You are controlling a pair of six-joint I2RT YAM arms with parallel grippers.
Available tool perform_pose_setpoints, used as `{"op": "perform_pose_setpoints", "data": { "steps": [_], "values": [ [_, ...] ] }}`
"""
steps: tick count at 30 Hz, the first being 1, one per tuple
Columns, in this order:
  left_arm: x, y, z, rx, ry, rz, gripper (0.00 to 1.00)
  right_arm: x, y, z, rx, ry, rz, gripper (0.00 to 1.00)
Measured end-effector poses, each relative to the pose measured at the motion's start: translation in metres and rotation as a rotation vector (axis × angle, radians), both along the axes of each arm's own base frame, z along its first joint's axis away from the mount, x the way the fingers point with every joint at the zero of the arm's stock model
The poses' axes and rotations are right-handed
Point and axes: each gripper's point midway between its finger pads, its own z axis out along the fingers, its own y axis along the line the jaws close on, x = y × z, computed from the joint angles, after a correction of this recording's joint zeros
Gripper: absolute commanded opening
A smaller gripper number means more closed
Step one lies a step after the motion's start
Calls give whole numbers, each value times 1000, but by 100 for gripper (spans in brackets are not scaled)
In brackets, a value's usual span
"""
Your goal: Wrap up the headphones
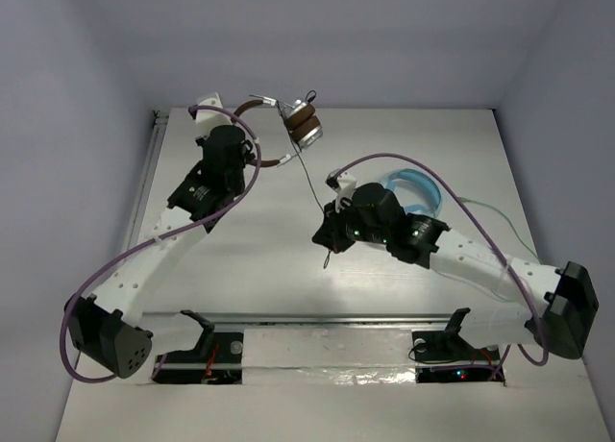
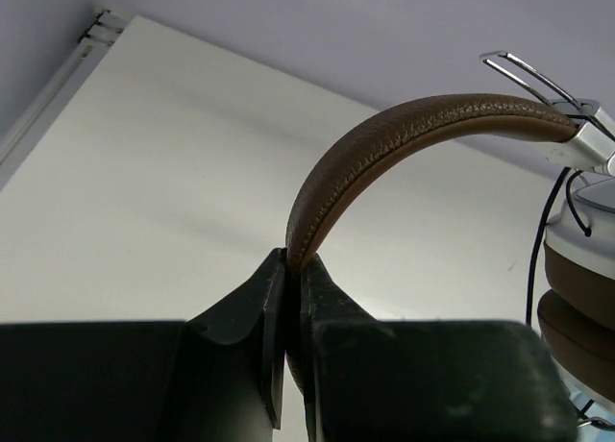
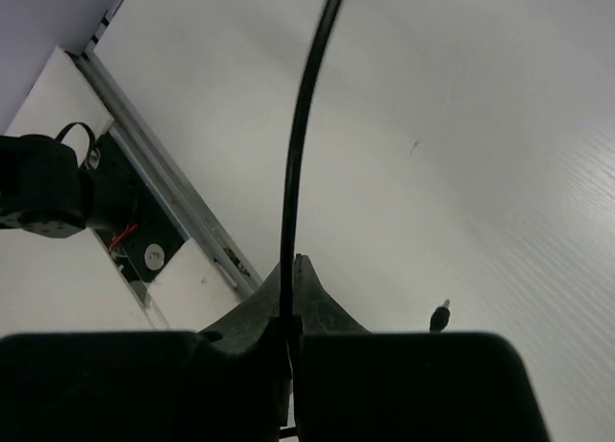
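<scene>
Here the left hand [image 2: 294,265] clamps the headphones [image 2: 413,125] by their brown band, holding them up at the far side of the worktop [image 1: 250,269] so they hang free. The right hand [image 3: 291,274] is clenched on the cable [image 3: 293,173] lower down, holding it taut, likely so it can be wound.

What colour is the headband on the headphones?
Brown headband, clearest in the left wrist view.

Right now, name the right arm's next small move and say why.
Probably swing the right end effector, shut on the thin black cable, toward the brown leather headband that the left end effector grips, starting a loop; the cable hangs unwound.
</scene>
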Motion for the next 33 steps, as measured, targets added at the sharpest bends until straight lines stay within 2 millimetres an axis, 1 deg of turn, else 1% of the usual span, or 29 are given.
{"op": "perform_pose_setpoints", "data": {
  "steps": [4, 5, 6, 9, 10, 12, 15, 18, 20, 22, 24, 25, 27, 29, 30, 31, 33],
  "values": [
    [-14, -7, -21, 114, 59, 11, 0, -2, -9, 42, -27, -62, 1, 0],
    [-17, -9, -28, 142, 78, 3, 0, -1, -11, 49, -33, -76, -1, 0],
    [-20, -10, -38, 172, 103, -6, 0, 2, -14, 61, -44, -105, -6, 0],
    [-33, -12, -69, 265, 197, -51, 0, 11, -22, 78, -89, -161, -34, 0],
    [-39, -13, -78, 297, 231, -72, 0, 15, -25, 79, -116, -175, -48, 0],
    [-48, -16, -93, 344, 286, -125, 0, 24, -29, 73, -179, -186, -73, 0],
    [-62, -23, -108, 399, 360, -212, 0, 32, -34, 55, -279, -178, -87, 0],
    [-75, -35, -122, 442, 423, -329, 0, 40, -40, 38, -380, -171, -97, 0],
    [-85, -45, -133, 453, 461, -420, 0, 47, -46, 33, -440, -183, -123, 0],
    [-94, -57, -145, 447, 493, -513, 0, 54, -53, 33, -487, -203, -151, 0],
    [-103, -67, -152, 430, 519, -600, 0, 59, -59, 34, -522, -222, -173, 1],
    [-106, -72, -152, 422, 520, -634, 0, 61, -61, 34, -536, -230, -184, 4],
    [-112, -79, -149, 403, 511, -688, 0, 68, -65, 36, -559, -250, -213, 7],
    [-117, -84, -142, 384, 487, -737, 0, 72, -69, 38, -580, -271, -236, 14],
    [-120, -86, -138, 373, 472, -759, 0, 75, -71, 39, -589, -282, -247, 14],
    [-123, -88, -133, 362, 456, -777, 0, 77, -72, 40, -594, -293, -256, 19],
    [-128, -92, -125, 340, 430, -813, 0, 82, -74, 43, -599, -319, -278, 19]
  ]
}}
